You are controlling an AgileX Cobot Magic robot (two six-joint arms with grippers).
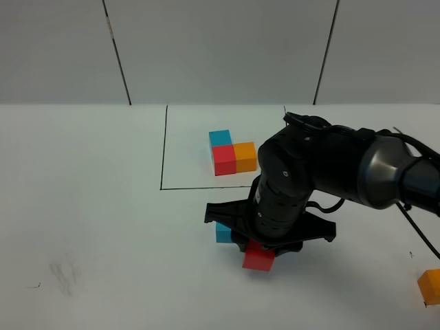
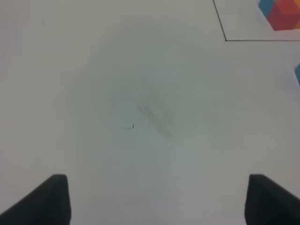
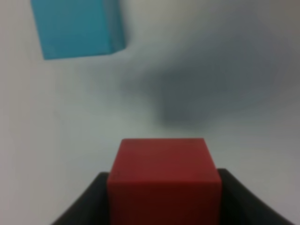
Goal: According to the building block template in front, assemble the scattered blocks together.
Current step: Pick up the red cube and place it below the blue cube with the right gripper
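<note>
The building block template [image 1: 232, 152] is an L of blue, red and orange cubes inside a thin black drawn frame; a corner of it shows in the left wrist view [image 2: 282, 12]. My right gripper [image 1: 261, 251] is shut on the loose red cube [image 1: 258, 257], held between its fingers [image 3: 163, 180]. The loose blue cube [image 1: 223, 232] lies on the table just left of the gripper and shows in the right wrist view [image 3: 77, 27]. The loose orange cube [image 1: 430, 286] sits at the far right edge. My left gripper [image 2: 154, 199] is open and empty over bare table.
The white table [image 1: 89, 206] has a faint smudge at the left [image 1: 65, 275], which also shows in the left wrist view [image 2: 157, 117]. A grey panelled wall [image 1: 220, 48] stands behind. My right arm [image 1: 344, 165] reaches in from the right, in front of the frame.
</note>
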